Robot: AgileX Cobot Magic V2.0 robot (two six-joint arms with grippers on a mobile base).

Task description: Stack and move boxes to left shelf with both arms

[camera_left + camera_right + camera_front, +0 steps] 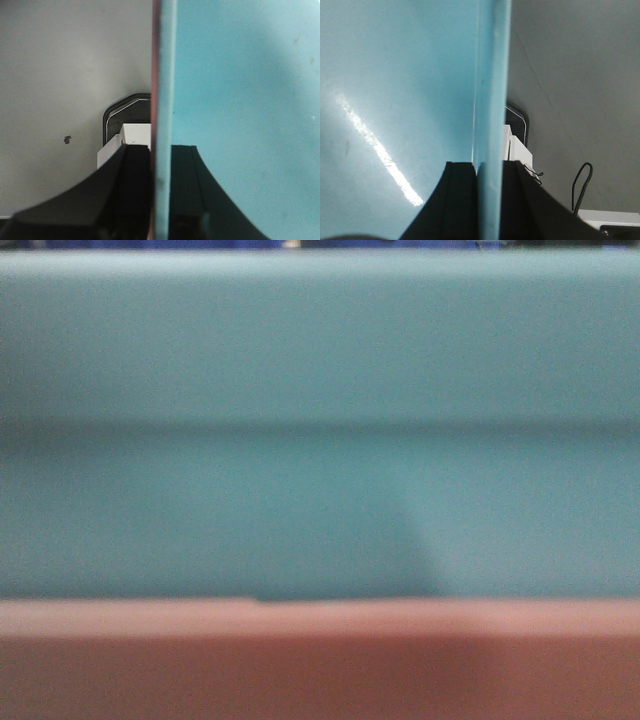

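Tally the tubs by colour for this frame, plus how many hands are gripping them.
Blue tub: 1
Pink tub: 1
Hands clamped on a tub wall: 2, the left hand and the right hand
Total: 2 tubs, 2 hands

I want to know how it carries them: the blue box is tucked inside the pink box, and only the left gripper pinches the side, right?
Not quite. Both grippers pinch: the right gripper clamps the blue box wall in the right wrist view. The left gripper does too, with the pink box outside.
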